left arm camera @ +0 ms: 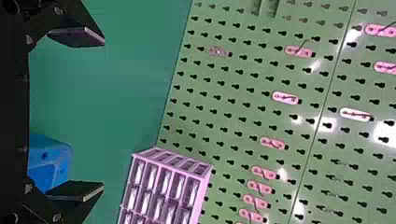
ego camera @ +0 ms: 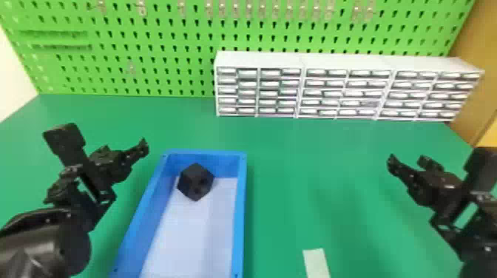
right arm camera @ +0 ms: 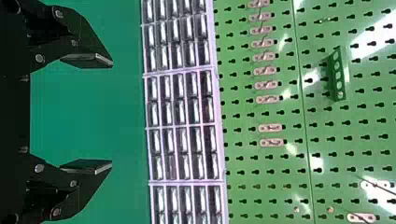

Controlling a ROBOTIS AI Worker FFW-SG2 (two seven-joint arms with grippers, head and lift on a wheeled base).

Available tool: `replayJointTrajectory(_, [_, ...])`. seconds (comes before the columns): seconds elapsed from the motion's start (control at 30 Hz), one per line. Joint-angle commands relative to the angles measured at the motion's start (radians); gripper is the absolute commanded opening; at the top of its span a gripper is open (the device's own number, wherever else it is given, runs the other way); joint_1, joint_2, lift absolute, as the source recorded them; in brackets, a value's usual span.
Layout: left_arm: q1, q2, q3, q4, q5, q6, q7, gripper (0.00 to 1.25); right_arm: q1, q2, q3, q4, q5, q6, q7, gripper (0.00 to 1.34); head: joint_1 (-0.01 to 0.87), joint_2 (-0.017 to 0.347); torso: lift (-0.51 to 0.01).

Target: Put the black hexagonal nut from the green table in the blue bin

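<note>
In the head view, the left tool [ego camera: 124,148] is just beside the blue bin [ego camera: 241,207], which sits on the green tabletop [ego camera: 314,155] to that tool's right. The black hexagonal nut [ego camera: 196,182] is inside the bin, at its far end, right of the left tool and well to the left of the right tool [ego camera: 408,161]. A pale strip [ego camera: 316,262] lies between the two tools, nearer the robot than either. The white drawer cabinet [ego camera: 259,60] stands farther forward than the tools, beyond the right one, in front of the green pegboard [ego camera: 166,66]. In the left wrist view, the left tool [left arm camera: 102,114] is wide, its two flat fingers well apart; a corner of the bin shows near one finger, and the cabinet and pegboard are ahead. In the right wrist view, the right tool [right arm camera: 111,113] is also spread wide, tabletop visible between its fingers, with the cabinet ahead and the pegboard beyond.
</note>
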Motion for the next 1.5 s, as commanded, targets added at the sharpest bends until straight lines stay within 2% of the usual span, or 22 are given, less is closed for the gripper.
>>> replayJointTrajectory(0.0, [0.009, 0.0, 0.015, -0.002, -0.006, 0.0, 0.0, 1.06, 0.004, -0.041, 0.008, -0.021, -0.046, 0.027, 0.0, 0.86, 0.666, 0.032, -0.1])
replayJointTrajectory(0.17, [0.02, 0.0, 0.029, -0.005, -0.009, 0.0, 0.0, 1.06, 0.012, -0.047, 0.004, -0.022, -0.097, 0.033, 0.001, 0.86, 0.666, 0.032, -0.1])
replayJointTrajectory(0.57, [0.022, 0.0, 0.03, -0.012, -0.019, 0.0, -0.002, 1.06, 0.035, -0.021, 0.018, -0.025, -0.092, 0.048, 0.003, 0.86, 0.666, 0.032, -0.1])
replayJointTrajectory(0.87, [0.02, 0.0, 0.022, -0.012, -0.013, -0.003, -0.002, 1.06, 0.076, -0.038, 0.022, -0.064, -0.083, 0.093, 0.011, 0.86, 0.666, 0.032, -0.1])
replayJointTrajectory(1.47, [0.023, 0.0, 0.024, -0.012, -0.01, -0.006, -0.002, 1.06, 0.062, -0.027, 0.044, -0.067, -0.055, 0.1, 0.011, 0.86, 0.666, 0.032, -0.1])
